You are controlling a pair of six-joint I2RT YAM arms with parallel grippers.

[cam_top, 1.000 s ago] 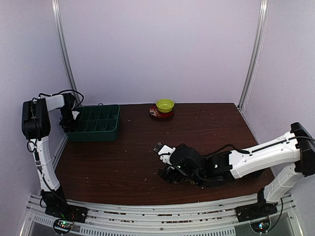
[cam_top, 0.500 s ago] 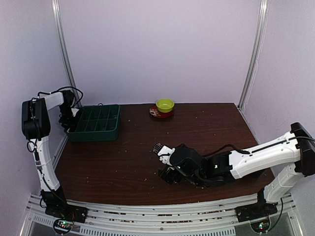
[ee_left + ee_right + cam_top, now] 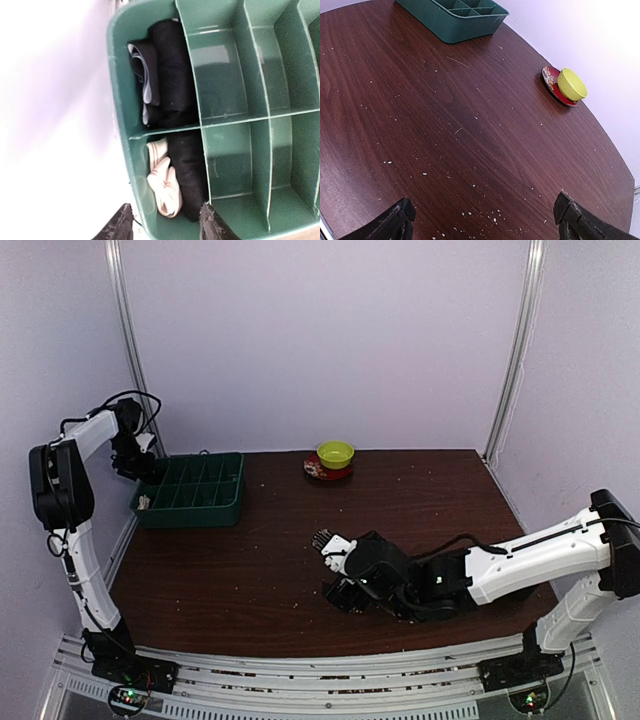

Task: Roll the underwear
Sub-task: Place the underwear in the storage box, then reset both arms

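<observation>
The left gripper [image 3: 166, 212] has been raised off the tray [image 3: 190, 514] at ten o'clock, released since the rolled underwear [image 3: 170, 75] is stowed; the right gripper [image 3: 482, 210] is spread, empty.

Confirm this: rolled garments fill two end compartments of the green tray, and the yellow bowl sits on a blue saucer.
One detail is wrong. The saucer under the yellow bowl is red, not blue, as the right wrist view shows. The rest holds: in the left wrist view a rolled black garment fills one end compartment of the green tray and a second black roll fills the next.
</observation>
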